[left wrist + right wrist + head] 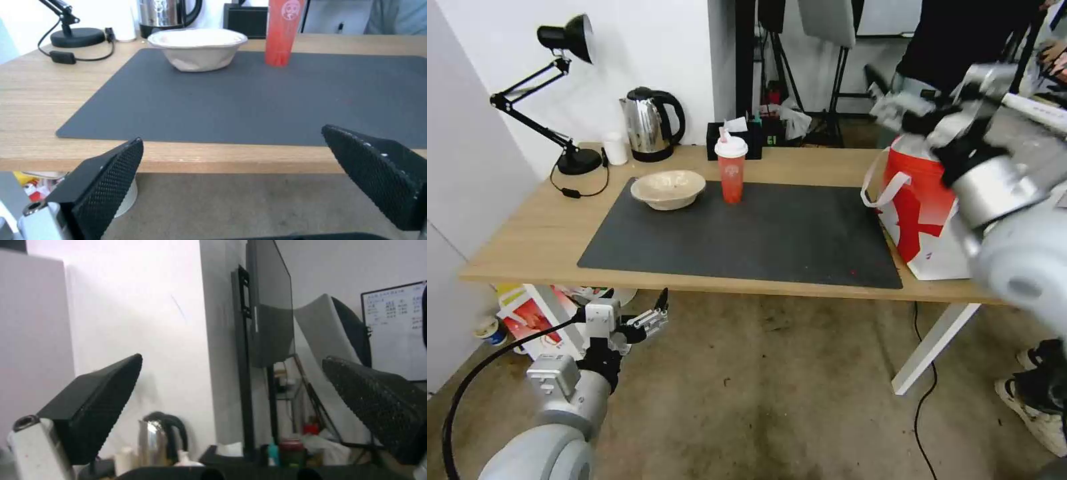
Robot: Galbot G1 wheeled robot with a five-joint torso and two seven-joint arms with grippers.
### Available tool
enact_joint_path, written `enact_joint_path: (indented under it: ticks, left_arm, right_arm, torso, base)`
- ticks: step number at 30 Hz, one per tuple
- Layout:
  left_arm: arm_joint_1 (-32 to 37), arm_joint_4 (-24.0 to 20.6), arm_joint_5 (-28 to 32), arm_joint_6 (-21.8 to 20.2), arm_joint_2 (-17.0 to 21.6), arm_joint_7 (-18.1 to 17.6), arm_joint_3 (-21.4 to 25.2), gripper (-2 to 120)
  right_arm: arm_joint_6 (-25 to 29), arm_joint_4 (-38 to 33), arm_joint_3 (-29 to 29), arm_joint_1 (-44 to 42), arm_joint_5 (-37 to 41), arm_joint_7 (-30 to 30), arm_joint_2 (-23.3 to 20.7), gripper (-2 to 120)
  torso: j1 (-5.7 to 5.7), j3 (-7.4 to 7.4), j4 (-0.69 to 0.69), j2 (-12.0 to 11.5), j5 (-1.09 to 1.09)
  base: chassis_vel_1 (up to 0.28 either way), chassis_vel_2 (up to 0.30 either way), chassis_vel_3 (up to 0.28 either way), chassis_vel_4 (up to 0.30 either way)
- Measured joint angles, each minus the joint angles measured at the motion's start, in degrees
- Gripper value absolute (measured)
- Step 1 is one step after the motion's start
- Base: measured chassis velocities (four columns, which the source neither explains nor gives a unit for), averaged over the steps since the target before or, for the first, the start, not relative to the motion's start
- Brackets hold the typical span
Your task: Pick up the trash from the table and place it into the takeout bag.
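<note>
Right end effector point(894, 100) raised above boxy white-and-red takeout bag point(924, 200), fingers apart, empty | left end effector point(650, 319) below desk point(527, 240) edge, fingers apart | shallow beige bowl point(668, 189), red lidded cup point(732, 170) on grey mat point(760, 233) | risk: tall cup tips if nudged.

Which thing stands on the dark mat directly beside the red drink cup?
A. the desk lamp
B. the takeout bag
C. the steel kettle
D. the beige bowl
D: the beige bowl sits on the dark mat next to the red drink cup; the other three stand off the mat.
</note>
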State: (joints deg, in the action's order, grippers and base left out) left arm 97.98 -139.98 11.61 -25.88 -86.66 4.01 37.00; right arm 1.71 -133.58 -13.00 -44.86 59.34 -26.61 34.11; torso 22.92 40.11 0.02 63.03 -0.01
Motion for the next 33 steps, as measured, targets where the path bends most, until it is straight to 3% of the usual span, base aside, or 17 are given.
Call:
enact_joint_path:
  ticks: [4,12,18,25,33]
  left_arm:
    - [-0.12,-0.07,-0.05,-0.04,-0.27,-0.03,0.02,100]
    - [-0.23,-0.1,-0.08,-0.09,-0.33,-0.03,0.36,100]
    - [-0.55,0.22,-0.19,-0.13,-0.51,-0.04,0.28,100]
    - [-0.54,0.45,-0.31,-0.16,-0.68,-0.07,0.08,100]
    - [-0.5,0.43,-0.38,-0.18,-0.78,-0.13,0.05,100]
  right_arm:
    - [0.95,-2.29,-0.78,-5.72,-3.92,0.02,3.71,100]
    - [2.45,-7.08,-2.42,-18.41,-10.7,1.17,6.51,100]
    - [5.38,-9.03,-2.42,-29.83,-20.96,1.18,10.54,100]
    - [8.01,-8.8,-0.86,-39.62,-32.09,-2.2,15.52,100]
    - [7.6,-9.09,0.17,-47.62,-43.41,-8.72,16.49,100]
  torso:
    - [0.0,0.0,-0.02,0.0,0.02]
    - [0.0,-0.01,-0.02,0.0,0.0]
    - [0.0,-0.01,-0.01,0.0,0.01]
    - [-0.01,-0.01,-0.01,0.0,0.01]
    - [0.0,-0.01,-0.02,0.0,0.01]
  base:
    - [0.0,0.0,0.0,0.0]
    - [0.0,0.0,0.0,0.0]
    - [0.0,0.0,0.0,0.0]
    - [0.0,0.0,0.0,0.0]
    - [0.0,0.0,0.0,0.0]
